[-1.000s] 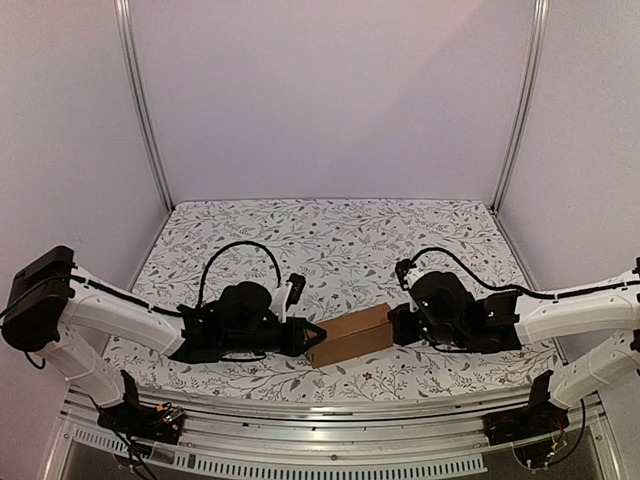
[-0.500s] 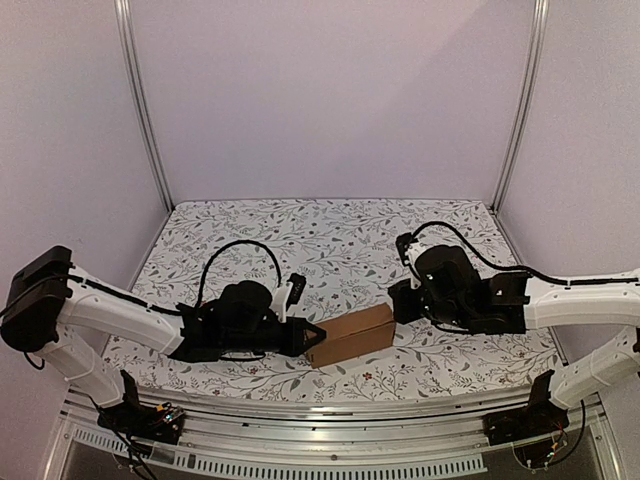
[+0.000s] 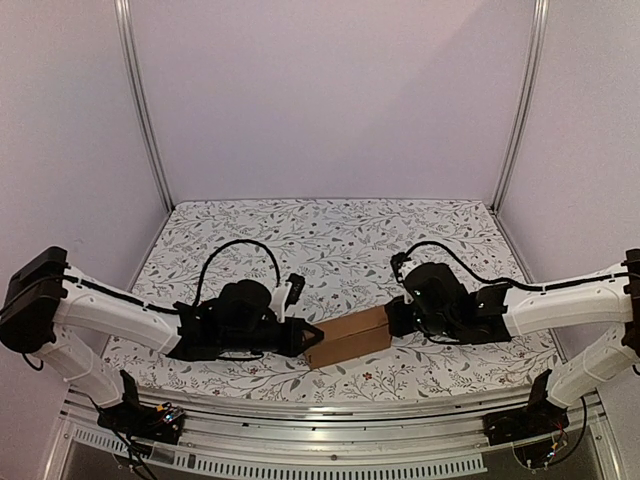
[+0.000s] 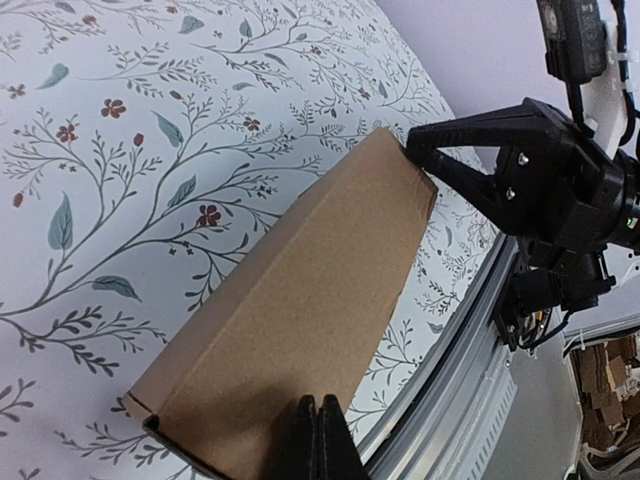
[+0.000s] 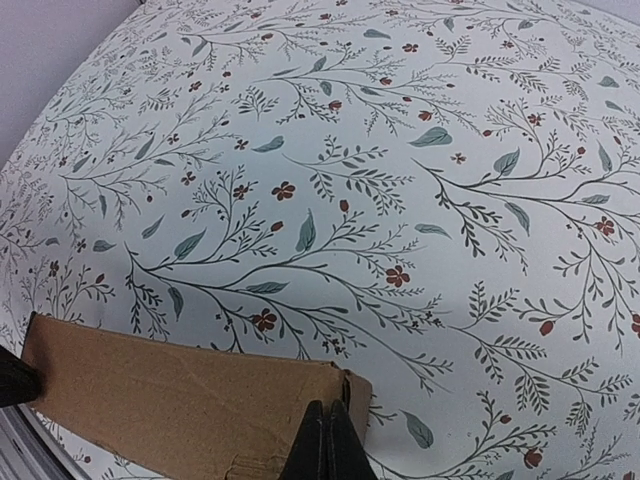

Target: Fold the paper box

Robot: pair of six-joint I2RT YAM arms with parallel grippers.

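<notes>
The paper box [image 3: 350, 336] is a small oblong of plain brown cardboard lying on the flowered table near the front edge. My left gripper [image 3: 318, 335] is shut, its tip against the box's left end; in the left wrist view the closed fingertips [image 4: 319, 430] rest over the box's [image 4: 300, 310] near end. My right gripper [image 3: 392, 320] is shut too, pressed at the box's right end; the right wrist view shows its closed tips [image 5: 327, 440] over the box [image 5: 190, 400] beside a slightly loose end flap [image 5: 357, 398]. Neither gripper has anything between its fingers.
The table cover [image 3: 330, 240] has a floral print and is walled by pale panels with aluminium posts [image 3: 140, 100]. A metal rail [image 3: 330, 415] runs along the front edge just in front of the box. The right gripper [image 4: 520, 170] appears at the box's far end in the left wrist view.
The right arm lifted off the box's right end and swung up half a second ago, then came back down against that end. The left arm and the box stayed put.
</notes>
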